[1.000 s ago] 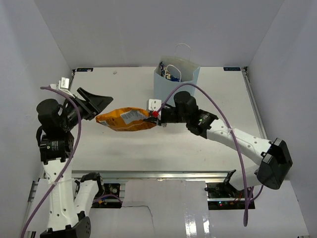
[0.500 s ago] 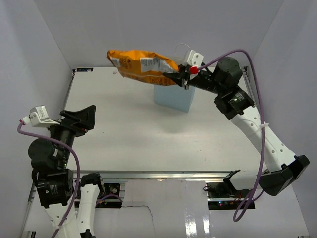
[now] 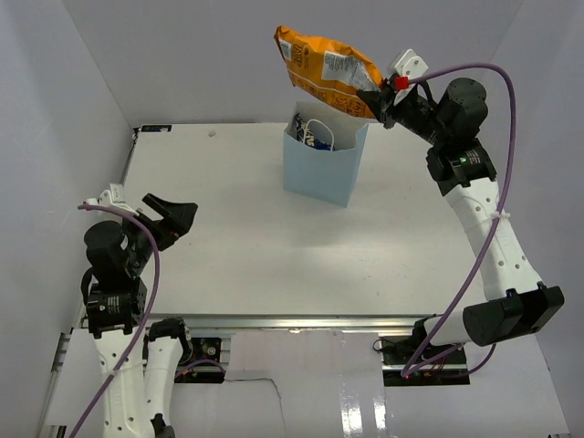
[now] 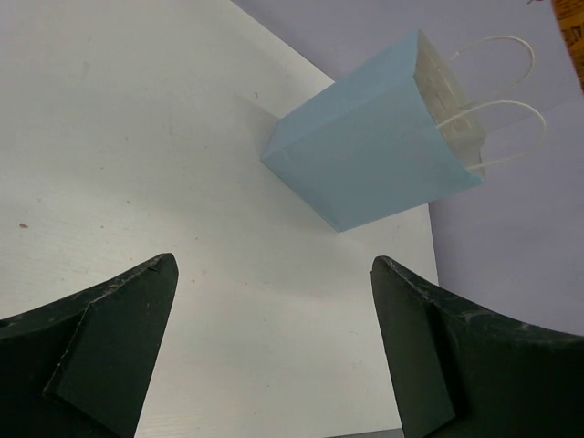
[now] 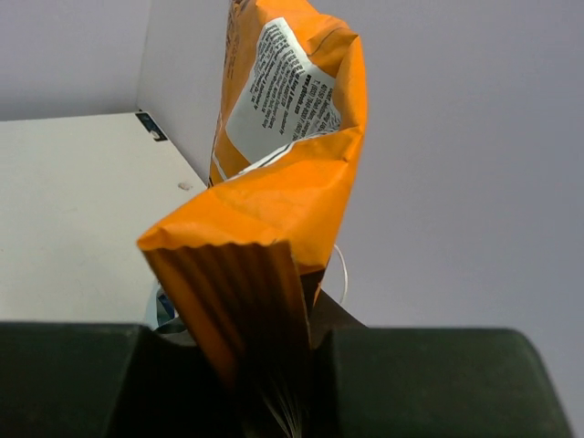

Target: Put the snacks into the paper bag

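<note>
Our right gripper (image 3: 374,100) is clamped on the crimped end of the orange chip bag (image 3: 327,71), holding it in the air at the top centre of the overhead view. The paper bag (image 3: 319,169) stands upright on the far part of the table (image 3: 237,255). In that view its open mouth lies just below the packet. The packet's long axis runs from the pinched end at lower right to the free end at upper left, so it lies across the mouth rather than pointing into it. We judge the free end must tip downward before we lower. Our left gripper (image 3: 176,217) hangs at the left edge, jaws spread wide on nothing, well apart from the bag.
</note>
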{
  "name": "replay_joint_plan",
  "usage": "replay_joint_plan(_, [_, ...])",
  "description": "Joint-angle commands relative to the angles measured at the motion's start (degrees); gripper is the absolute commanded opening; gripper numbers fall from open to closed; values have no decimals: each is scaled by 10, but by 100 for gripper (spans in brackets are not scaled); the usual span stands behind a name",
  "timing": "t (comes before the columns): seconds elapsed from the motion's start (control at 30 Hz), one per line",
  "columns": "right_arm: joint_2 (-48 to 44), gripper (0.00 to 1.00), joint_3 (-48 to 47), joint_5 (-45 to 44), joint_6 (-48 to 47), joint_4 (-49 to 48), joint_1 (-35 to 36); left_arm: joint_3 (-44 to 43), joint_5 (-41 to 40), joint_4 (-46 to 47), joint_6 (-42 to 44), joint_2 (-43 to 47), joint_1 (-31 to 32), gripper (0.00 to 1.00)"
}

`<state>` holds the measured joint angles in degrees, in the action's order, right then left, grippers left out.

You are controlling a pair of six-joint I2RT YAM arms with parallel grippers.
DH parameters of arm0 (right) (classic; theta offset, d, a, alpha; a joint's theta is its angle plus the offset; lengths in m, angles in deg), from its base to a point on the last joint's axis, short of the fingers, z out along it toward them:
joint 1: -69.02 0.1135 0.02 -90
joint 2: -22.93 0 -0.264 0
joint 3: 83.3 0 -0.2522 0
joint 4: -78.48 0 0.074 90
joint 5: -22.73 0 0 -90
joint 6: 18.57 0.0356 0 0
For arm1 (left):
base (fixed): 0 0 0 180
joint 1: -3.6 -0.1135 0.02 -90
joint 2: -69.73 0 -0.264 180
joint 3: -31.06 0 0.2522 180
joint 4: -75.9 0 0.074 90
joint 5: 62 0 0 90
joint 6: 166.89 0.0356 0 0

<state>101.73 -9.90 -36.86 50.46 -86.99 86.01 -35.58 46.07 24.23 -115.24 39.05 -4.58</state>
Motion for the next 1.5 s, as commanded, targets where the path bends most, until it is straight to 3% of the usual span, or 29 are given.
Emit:
replay_joint_plan(0.0, [-10,8,2,6,11,-25,-16,14,29,20,2,2,0,98])
replay_joint_plan(0.4, [1,8,-2,2,-45,50,-43,45,50,27,2,3,-1,98])
replay_joint_plan(0.63, [52,8,-88,1,-92,155,-44,59,58,33,4,9,-1,98])
replay_joint_plan(1.0, [160,8,-299,-22,-155,360,-44,78,72,46,11,11,-1,98])
replay_joint_plan(1.47, [205,8,-351,-126,-235,470,-1,98,87,71,7,1,0,98])
